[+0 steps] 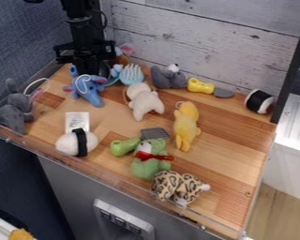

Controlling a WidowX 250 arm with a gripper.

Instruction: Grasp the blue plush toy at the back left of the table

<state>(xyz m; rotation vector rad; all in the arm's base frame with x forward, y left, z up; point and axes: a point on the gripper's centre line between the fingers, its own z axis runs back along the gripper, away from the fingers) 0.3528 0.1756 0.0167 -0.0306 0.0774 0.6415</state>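
The black gripper (92, 70) hangs at the upper left of the wooden tabletop (228, 161), right at the blue plush (88, 88) with pink ears. How wide the gripper stands, and whether it has hold of anything, I cannot tell from this angle. The blue plush lies near the back left, its long axis running from upper left to lower right, with its narrow trunk-like end pointing down and slightly right, toward the front edge. A cream plush (144, 101) and a light-blue brush (131, 75) lie to its right, a grey plush (15, 112) at the left corner, and a white ball (68, 143) with a black band in front.
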